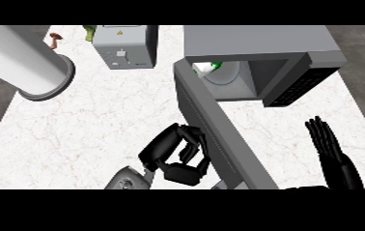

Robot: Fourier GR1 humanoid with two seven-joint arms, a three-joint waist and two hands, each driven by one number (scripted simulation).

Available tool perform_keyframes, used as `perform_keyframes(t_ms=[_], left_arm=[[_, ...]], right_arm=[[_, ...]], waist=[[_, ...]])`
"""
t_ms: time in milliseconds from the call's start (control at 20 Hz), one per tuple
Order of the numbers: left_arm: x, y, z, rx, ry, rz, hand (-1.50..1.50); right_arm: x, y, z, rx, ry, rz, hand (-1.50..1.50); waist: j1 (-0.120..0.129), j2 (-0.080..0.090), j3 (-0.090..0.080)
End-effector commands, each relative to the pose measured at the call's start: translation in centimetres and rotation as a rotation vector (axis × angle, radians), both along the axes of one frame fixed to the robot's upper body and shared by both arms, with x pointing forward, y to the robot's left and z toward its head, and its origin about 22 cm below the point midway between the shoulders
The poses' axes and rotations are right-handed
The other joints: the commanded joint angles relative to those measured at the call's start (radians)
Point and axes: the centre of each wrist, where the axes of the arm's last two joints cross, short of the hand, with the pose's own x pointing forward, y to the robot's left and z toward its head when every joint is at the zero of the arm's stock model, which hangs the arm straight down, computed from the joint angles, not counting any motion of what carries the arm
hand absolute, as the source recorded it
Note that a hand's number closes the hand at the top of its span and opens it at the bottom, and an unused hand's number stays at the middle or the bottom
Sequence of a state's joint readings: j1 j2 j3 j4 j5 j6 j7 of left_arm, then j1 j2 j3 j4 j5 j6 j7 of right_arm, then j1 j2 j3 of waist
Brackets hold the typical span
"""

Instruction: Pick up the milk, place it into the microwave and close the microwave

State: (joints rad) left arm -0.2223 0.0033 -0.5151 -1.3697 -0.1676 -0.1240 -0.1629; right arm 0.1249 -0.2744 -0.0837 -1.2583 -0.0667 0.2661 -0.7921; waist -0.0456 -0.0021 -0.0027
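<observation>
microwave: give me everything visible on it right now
The microwave is a grey box at the counter's far right, seen from above. Its door stands wide open, swung toward the robot as a long grey slab. Inside, a pale round turntable shows, with the milk, white with green, at the cavity's left. A dark control panel sits on its right. The left hand, fingers curled, is at the door's outer face; contact is unclear.

Left hand (178, 155): black, segmented fingers, mounted on a grey forearm (127, 179). Right hand (329, 145): black, slender ribbed fingers.
</observation>
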Motion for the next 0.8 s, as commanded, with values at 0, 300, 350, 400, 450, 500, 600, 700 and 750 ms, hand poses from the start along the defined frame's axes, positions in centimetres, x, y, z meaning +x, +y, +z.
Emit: perform_keyframes(t_ms=[0, 300, 350, 400, 450, 500, 600, 700, 750], left_arm=[[1.0, -1.5, -3.4, 0.044, -0.053, 0.025, 1.5], [0.7, -3.5, -5.8, -0.017, -0.095, 0.091, 1.5], [0.3, -3.8, -6.2, -0.024, -0.102, 0.094, 1.5], [1.0, -4.8, -4.9, -0.024, -0.069, 0.098, 1.5], [1.7, -5.1, -4.5, -0.01, -0.07, 0.101, 1.5], [0.5, -4.7, -6.0, -0.013, -0.031, 0.105, 1.5], [1.2, -5.2, -5.6, -0.006, -0.018, 0.078, 1.5], [1.9, -6.0, -4.5, 0.005, -0.013, 0.086, 1.5], [1.0, -6.4, -4.6, -0.037, -0.038, 0.078, 1.5]], right_arm=[[-0.4, -1.4, 3.5, 0.014, -0.047, 0.074, -1.5], [-1.1, -0.4, 6.0, 0.076, -0.082, 0.131, -1.5], [-1.9, -0.6, 6.1, 0.092, -0.089, 0.123, -1.5], [-2.2, -0.1, 6.6, 0.088, -0.077, 0.138, -1.5], [-1.5, -1.4, 6.9, 0.069, -0.093, 0.155, -1.5], [-1.4, -0.1, 8.8, 0.075, -0.118, 0.172, -1.5], [-1.4, -0.1, 9.3, 0.079, -0.139, 0.184, -1.5], [-1.3, 0.2, 10.0, 0.083, -0.143, 0.221, -1.5], [-1.7, -0.4, 9.7, 0.066, -0.11, 0.212, -1.5]], waist=[[-0.008, 0.006, 0.0], [-0.028, 0.013, -0.001], [-0.033, 0.012, -0.001], [-0.037, 0.012, -0.001], [-0.049, 0.016, -0.001], [-0.058, 0.015, -0.003], [-0.06, 0.017, -0.002], [-0.079, 0.02, -0.002], [-0.083, 0.021, -0.002]])
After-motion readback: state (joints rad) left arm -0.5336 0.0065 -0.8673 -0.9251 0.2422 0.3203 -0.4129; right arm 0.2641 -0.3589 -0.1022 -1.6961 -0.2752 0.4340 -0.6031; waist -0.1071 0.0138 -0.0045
